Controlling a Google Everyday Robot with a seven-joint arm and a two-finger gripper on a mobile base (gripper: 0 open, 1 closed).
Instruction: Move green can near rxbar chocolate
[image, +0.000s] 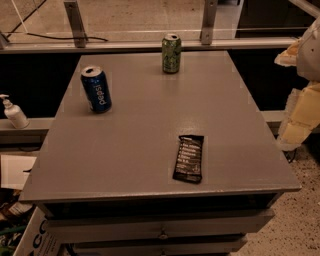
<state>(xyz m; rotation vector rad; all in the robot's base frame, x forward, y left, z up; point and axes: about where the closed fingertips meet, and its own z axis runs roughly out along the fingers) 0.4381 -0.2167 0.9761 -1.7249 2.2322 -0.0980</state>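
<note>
In the camera view, we find the green and yellow-green drink can with a silver top (171, 53) standing upright at the far edge of the flat grey table top (150, 125), about midway across it. The flat rectangular snack bar in a dark brown-black wrapper with white text (188, 158) lies near the front edge, right of centre. Its long axis runs roughly from near to far. The two are well apart, with bare table between them.

The gripper (306, 50) is a pale shape at the right edge of the view, out past the table's right side and with pale yellow padded fingers. We cannot tell whether it is open or closed. It has no hold of the green can, which stands free and well away from it.

The relation that matters is this: the can lies off to the left of the gripper and toward the far edge, so we judge the coming reach must go leftward over the table. From there the carry would come back toward the front edge, to the bar.

A blue Pepsi can (96, 89) stands on the left part of the table — not the one wanted.
</note>
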